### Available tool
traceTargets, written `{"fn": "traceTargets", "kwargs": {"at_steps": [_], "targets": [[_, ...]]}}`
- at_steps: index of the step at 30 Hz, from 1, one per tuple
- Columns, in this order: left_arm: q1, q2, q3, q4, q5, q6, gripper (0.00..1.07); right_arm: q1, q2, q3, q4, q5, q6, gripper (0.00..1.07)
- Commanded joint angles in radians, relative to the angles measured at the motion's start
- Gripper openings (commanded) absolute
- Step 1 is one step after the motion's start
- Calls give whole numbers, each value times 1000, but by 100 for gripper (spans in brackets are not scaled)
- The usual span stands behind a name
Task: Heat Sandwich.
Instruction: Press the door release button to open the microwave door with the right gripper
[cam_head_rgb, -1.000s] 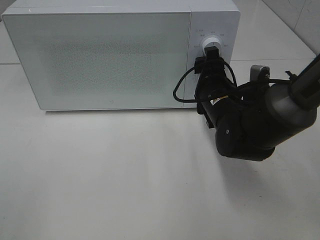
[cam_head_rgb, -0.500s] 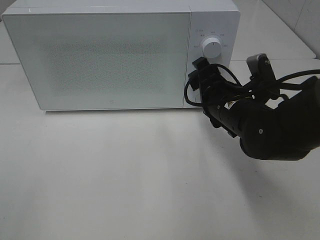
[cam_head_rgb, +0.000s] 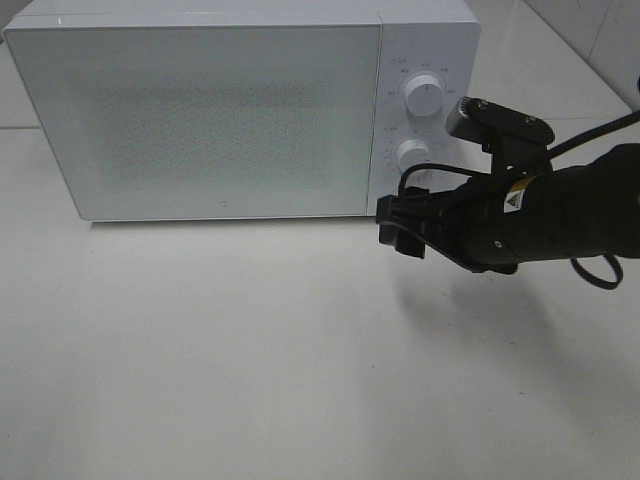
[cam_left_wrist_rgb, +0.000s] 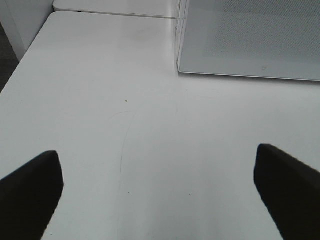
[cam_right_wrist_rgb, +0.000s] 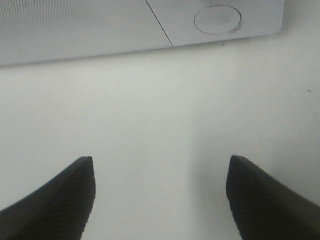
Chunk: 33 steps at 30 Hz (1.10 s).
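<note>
A white microwave (cam_head_rgb: 200, 110) stands at the back of the table with its door shut. Its two white knobs, upper (cam_head_rgb: 424, 96) and lower (cam_head_rgb: 413, 153), sit on the right panel. The sandwich is out of view. My right gripper (cam_head_rgb: 398, 223) is open and empty, low in front of the microwave's lower right corner, apart from the knobs. The right wrist view shows its two dark fingers (cam_right_wrist_rgb: 55, 200) over bare table, with the microwave's lower edge (cam_right_wrist_rgb: 100, 45) and a round button (cam_right_wrist_rgb: 218, 19) beyond. My left gripper (cam_left_wrist_rgb: 160, 195) is open and empty over the table, left of the microwave (cam_left_wrist_rgb: 250, 40).
The white table (cam_head_rgb: 250, 350) stretches in front of the microwave. The right arm's black body and cables (cam_head_rgb: 540, 215) hang over the table's right side. The table's left edge (cam_left_wrist_rgb: 20, 65) shows in the left wrist view.
My right gripper has left the upper knob, come down and back from the panel, and now hangs low by the microwave's lower right corner. The left gripper's motion is not shown.
</note>
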<state>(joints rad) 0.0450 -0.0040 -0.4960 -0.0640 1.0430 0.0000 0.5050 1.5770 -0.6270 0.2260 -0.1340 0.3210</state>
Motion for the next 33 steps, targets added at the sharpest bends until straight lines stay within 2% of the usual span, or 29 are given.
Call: {"fn": "traceTargets", "kwargs": {"at_steps": [1,6,12,14,18,26,27,33], "targets": [[1,-25,3,-4,-12,0,98,-25,-48,-1,-88,134,-48,76],[1,-25,3,-4,-12,0,98,-43,-164,-25,-209,444,-114,76],[1,-25,3,-4,-12,0,98,-43,-268,-37,-226,644,-147,76],[1,-25,3,-4,-12,0,98,-41,-354,-37,-226,749,-170,76],[1,-25,3,-4,-12,0,98,-41,-441,-39,-226,838,-187,76],[1,-25,3,-4,-12,0,98,-41,-788,-39,-226,1148,-222,76],[1,-25,3,-4,-12,0,98,-41,-788,-39,-226,1148,-222,76],[1,-25,3,-4,-12,0,98,-41,-1072,-39,-236,1329,-222,76]]}}
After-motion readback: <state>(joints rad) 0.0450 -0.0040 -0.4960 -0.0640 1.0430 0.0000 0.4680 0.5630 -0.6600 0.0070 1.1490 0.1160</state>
